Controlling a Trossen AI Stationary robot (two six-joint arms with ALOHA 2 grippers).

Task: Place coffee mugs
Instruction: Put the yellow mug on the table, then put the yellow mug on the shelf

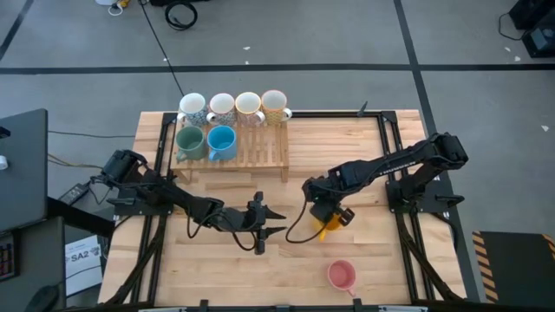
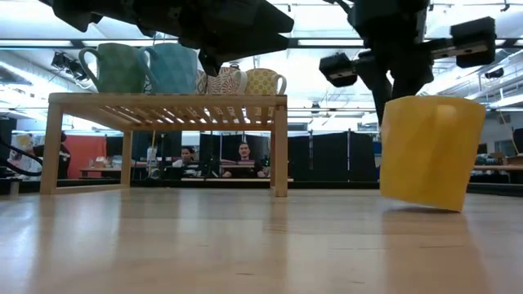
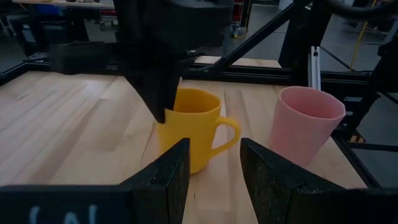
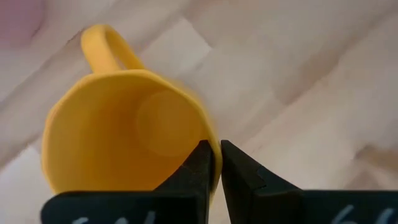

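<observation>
My right tool pinches the rim of the yellow mug, fingers nearly together on its wall; the mug hangs tilted, one bottom edge just above the desk. My left tool waits part open and empty, just beside it. The pink mug stands near the desk's front edge. Six mugs fill the back row and the left of the front row on the wooden rack. Bare wood lies open between rack and tools.
</observation>
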